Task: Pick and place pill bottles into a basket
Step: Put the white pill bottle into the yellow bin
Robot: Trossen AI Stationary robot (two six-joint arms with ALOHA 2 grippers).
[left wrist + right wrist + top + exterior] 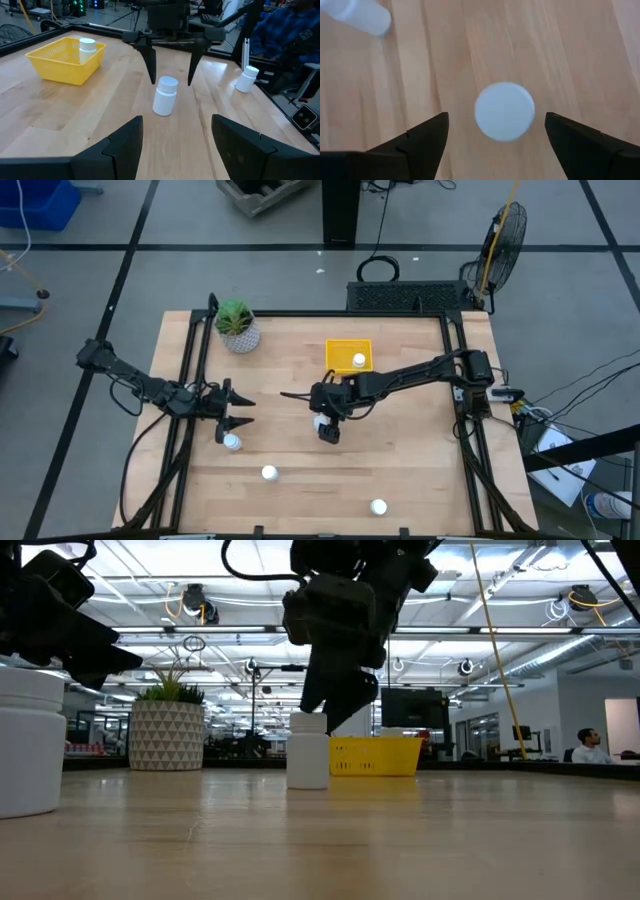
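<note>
A white pill bottle [165,95] stands upright on the table's middle; it also shows in the high view [320,421]. My right gripper [171,82] hangs over it, pointing down and open. Its fingers stand on either side of the cap [504,111] without touching. The yellow basket [340,348] sits behind it toward the far edge, with one bottle [359,360] in it. My left gripper [238,412] is open and empty at the left, next to another bottle [232,442]. Two more bottles [268,473] [378,506] stand near the front edge.
A potted plant [237,326] in a white patterned pot stands at the far left of the table. Black rails [190,370] run along the table's left and right sides. A person sits beyond the table's edge in the left wrist view [280,30].
</note>
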